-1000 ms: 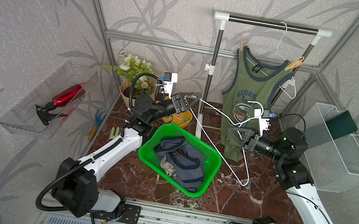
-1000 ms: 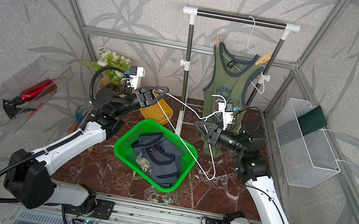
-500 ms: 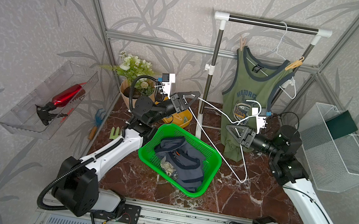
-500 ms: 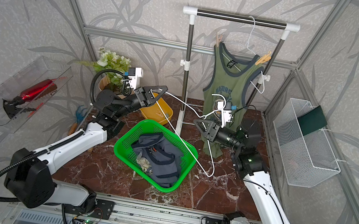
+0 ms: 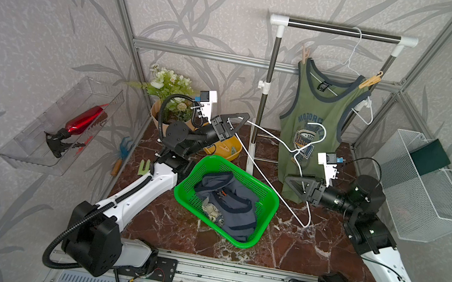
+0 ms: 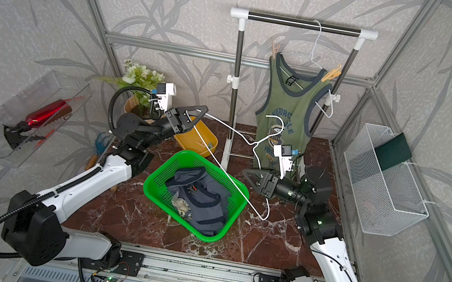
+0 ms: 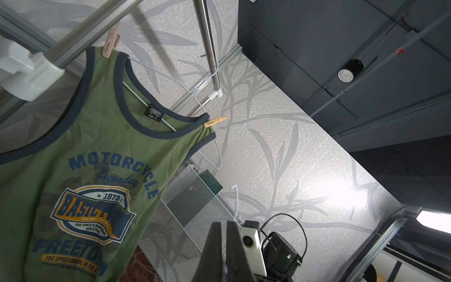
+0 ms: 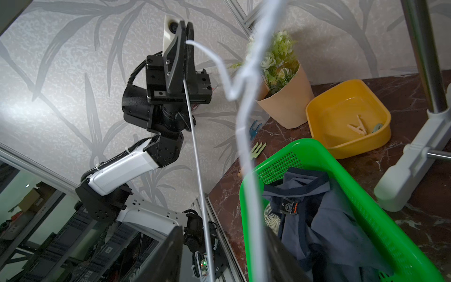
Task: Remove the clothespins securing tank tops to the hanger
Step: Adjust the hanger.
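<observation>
Left claw (image 5: 241, 118), left of the rack (image 5: 270, 61), pinches a bare hanger (image 8: 246, 171); right claw (image 5: 290, 180), before the rack, has jaws apart with the hanger's wire blurred between them (touching or not: cannot tell); two pins (image 5: 304, 56) clip the green top (image 5: 318, 108) on the rack; blue top (image 5: 231, 211) lies crumpled in the basket (image 5: 192, 183) before it.

In the right wrist view the white wire hanger (image 8: 246, 151) passes the lens as a blurred streak, and the right pincer (image 8: 224, 230) shows only as two dark wedges cut by the picture's edge. The left wrist view crops the left pincer (image 7: 224, 223), and the green tank top (image 7: 92, 156) runs off the frame. In both top views the blue tank top (image 5: 234, 212) lies crumpled in the green basket (image 5: 187, 183), its print mostly folded under; the green tank top's hem is partly hidden behind the right pincer.
</observation>
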Controlling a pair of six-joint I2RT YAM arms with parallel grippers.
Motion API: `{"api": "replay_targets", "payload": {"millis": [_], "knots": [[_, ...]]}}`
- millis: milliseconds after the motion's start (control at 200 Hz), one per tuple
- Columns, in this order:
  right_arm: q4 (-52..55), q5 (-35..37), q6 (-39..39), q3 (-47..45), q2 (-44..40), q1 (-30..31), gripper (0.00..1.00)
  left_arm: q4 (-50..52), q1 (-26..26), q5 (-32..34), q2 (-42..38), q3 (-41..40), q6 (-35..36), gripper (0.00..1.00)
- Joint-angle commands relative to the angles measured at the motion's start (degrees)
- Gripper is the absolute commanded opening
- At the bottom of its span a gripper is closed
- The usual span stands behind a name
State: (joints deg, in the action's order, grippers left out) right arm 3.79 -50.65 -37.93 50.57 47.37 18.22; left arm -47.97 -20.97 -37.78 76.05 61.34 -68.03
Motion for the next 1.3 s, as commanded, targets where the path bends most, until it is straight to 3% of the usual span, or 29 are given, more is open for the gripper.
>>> {"api": "replay_targets", "payload": {"millis": [0,300,540,620,725,785,835,885,1050,1295], "knots": [[1.6,-2.2,0.9,-1.5,-3.7,0.3,0.42,-1.6,1.3,1.8,-2.8,-0.2,-0.6,0.00],[-1.5,-2.0,-0.7,-3.6,-6.0,0.3,0.00,-1.7,2.1,2.2,-4.3,-1.3,-0.8,0.00],[2.9,0.7,1.0,-0.9,-7.7,0.3,0.00,6.4,2.6,3.1,-6.7,-1.9,3.3,0.00],[4.9,2.0,3.7,1.1,-7.7,0.3,0.00,14.3,2.6,4.6,-8.4,-1.3,7.6,0.25],[6.3,3.6,5.3,4.2,-6.7,0.3,0.00,24.2,2.7,8.0,-10.7,-0.5,13.1,0.69],[7.4,5.2,7.0,6.8,-5.4,0.3,0.00,28.8,3.0,10.0,-11.9,0.2,15.6,0.86],[9.5,6.6,9.4,9.6,-4.0,0.3,0.00,32.4,3.3,11.6,-12.8,0.9,17.5,0.95],[12.5,9.2,12.5,12.9,-2.4,0.3,0.00,36.4,3.7,13.2,-13.8,1.7,19.7,0.99],[20.9,23.5,24.4,24.5,4.0,0.3,0.00,49.2,4.7,20.0,-18.4,2.7,28.3,0.99],[19.9,38.1,34.2,34.0,14.7,0.3,0.00,56.9,5.5,18.7,-19.4,2.5,33.2,0.99]]}}
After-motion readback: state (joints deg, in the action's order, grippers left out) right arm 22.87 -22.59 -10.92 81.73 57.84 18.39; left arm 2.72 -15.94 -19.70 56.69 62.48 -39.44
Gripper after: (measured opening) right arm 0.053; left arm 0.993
